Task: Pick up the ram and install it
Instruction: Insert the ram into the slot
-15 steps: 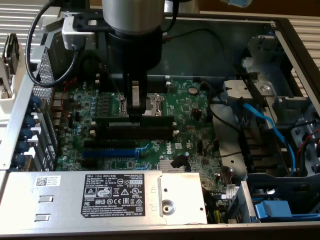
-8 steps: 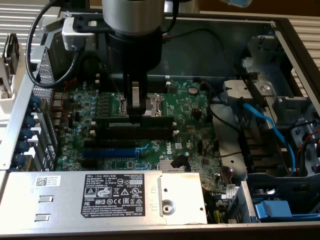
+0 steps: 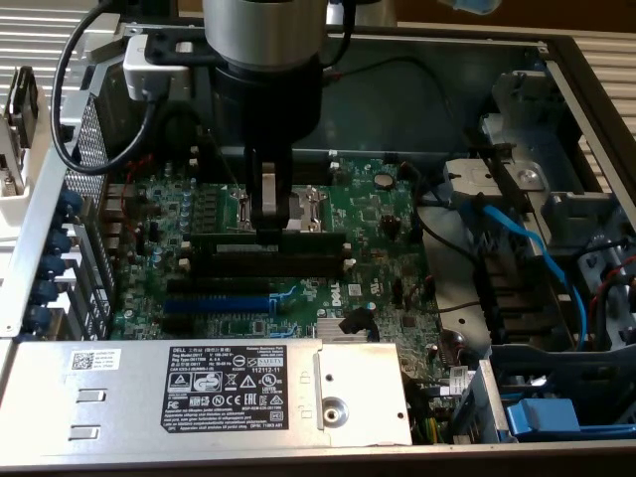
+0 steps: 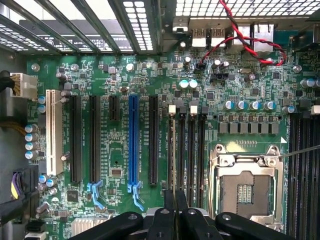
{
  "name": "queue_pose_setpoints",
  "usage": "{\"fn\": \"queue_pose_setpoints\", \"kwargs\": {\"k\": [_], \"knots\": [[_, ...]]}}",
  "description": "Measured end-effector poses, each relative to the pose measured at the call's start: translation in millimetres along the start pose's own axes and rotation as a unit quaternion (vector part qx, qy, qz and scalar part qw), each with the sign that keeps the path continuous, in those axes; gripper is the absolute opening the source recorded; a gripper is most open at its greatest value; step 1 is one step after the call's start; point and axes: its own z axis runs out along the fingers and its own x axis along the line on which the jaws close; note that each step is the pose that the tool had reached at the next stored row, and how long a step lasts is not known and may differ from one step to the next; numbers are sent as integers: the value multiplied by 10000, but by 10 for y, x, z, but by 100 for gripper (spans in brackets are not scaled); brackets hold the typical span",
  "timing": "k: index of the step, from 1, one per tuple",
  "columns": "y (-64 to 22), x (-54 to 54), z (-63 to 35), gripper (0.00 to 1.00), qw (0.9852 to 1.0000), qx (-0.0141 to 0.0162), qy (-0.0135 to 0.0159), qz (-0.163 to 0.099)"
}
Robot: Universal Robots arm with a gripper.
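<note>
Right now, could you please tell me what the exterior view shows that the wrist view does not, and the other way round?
The exterior view adds the arm's grey wrist, the power supply with its black label, and a light blue cable at that view's right. The wrist view adds the white expansion slot and the metal rear ports. Both share the gripper shut on the ram, which stands on edge at the black memory slots, plus the blue expansion slot and the CPU socket.

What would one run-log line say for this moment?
claw: shut on long thin dark memory stick | stick: upright along black memory slots
</note>
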Motion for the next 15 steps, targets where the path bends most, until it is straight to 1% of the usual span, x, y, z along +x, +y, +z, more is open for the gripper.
{"fn": "queue_pose_setpoints", "kwargs": {"k": [15], "knots": [[0,3,14,12,10000,0,1,24]]}}
